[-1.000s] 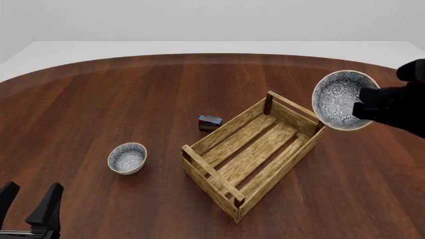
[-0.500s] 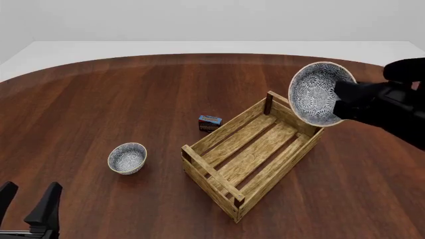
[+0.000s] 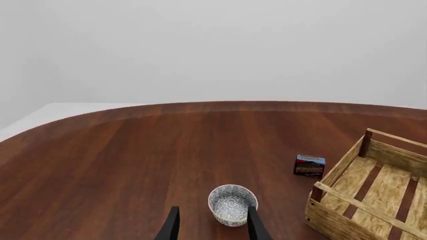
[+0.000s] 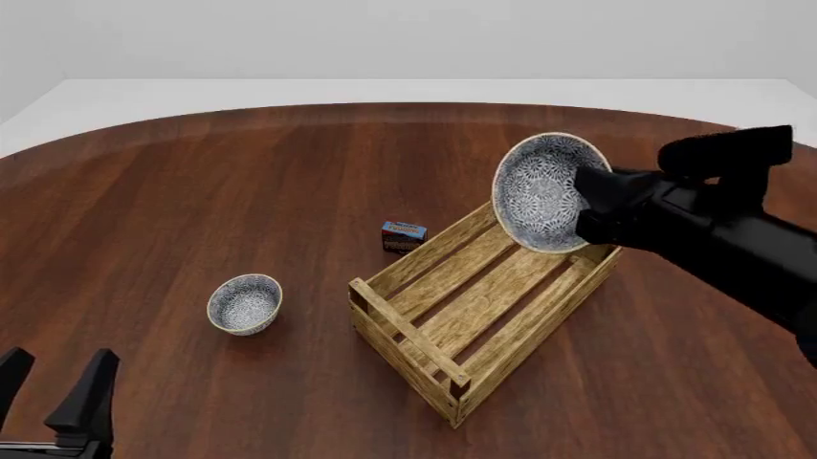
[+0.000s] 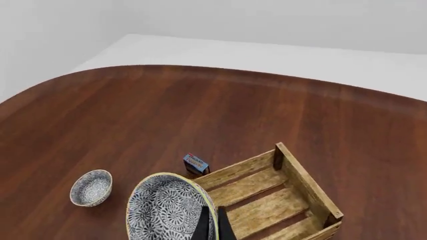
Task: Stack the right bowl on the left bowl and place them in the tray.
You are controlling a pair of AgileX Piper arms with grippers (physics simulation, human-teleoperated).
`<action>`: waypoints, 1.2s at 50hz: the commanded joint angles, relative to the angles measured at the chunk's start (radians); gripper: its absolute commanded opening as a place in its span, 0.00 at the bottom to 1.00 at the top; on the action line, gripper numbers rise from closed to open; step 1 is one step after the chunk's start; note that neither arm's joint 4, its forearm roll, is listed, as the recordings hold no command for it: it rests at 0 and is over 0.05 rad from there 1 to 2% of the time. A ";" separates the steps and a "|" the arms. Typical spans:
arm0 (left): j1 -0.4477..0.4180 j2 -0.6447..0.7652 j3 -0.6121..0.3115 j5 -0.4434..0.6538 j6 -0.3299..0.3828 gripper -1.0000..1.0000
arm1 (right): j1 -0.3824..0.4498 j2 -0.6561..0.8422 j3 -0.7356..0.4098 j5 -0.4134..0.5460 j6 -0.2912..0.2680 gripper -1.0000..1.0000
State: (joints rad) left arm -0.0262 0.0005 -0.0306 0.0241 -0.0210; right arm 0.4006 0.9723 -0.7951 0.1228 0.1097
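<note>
right gripper pinching right bowl rim above tray; box label unreadable.

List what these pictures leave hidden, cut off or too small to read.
- Small box: label print too small in every view.
- Tray: cut by the left wrist view's edge; in the front view the held bowl covers its far corner.
- Right gripper: lower part of the fingers cut by the right wrist view's edge.
- Left gripper: base cut by the front view's edge.
- Left bowl: partly behind a left finger.

Smooth dark-wood table, rough pale-wood slatted tray, patterned ceramic-looking bowls, matt black pincer
</note>
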 commanded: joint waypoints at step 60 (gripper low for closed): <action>-0.292 0.215 -0.153 -0.104 0.074 1.00 | 0.176 0.151 0.015 -0.171 0.001 0.00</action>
State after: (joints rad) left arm -0.2196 0.1124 -0.1311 -0.0233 0.0249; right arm 0.5720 1.1149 -0.7758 -0.0402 0.1117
